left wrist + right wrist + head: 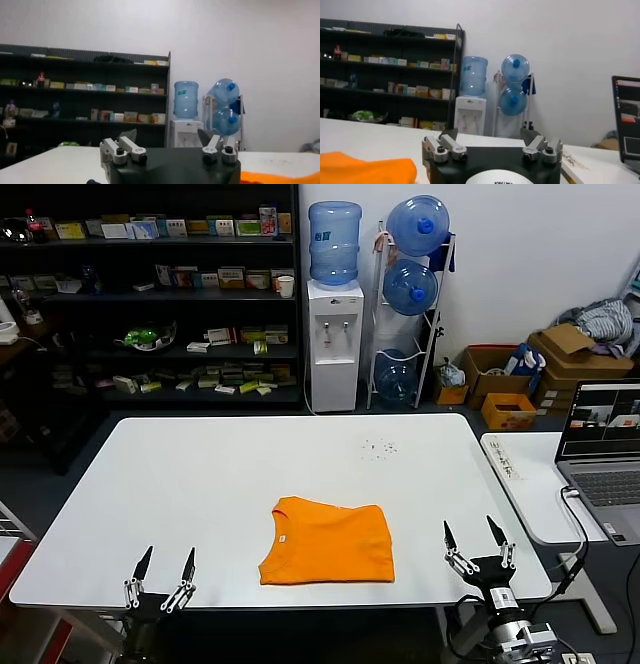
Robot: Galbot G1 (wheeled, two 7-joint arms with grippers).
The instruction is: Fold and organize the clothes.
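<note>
The orange T-shirt point(328, 542) is lying folded into a neat rectangle on the white tabletop point(200, 484), close to the near edge and roughly midway along it, its collar and small white neck tag turned toward the left side. The left pincer point(161, 570) is hovering over the near edge well to the left of the shirt, fingers spread wide, gripping nothing. The right pincer point(476, 542) is sitting just past the shirt's right side at the near corner, fingers likewise spread apart and empty. Neither is touching the fabric. From the left wrist, a sliver of orange point(280, 177) is peeking in beside the open pincer point(167, 142); from the right wrist, the folded shirt's rounded edge point(367, 170) is showing beside that pincer point(491, 140). Beyond the shirt, a water dispenser point(333, 334) is standing behind the tabletop's far edge, and a laptop point(605, 449) is sitting open off to the shirt's right.
</note>
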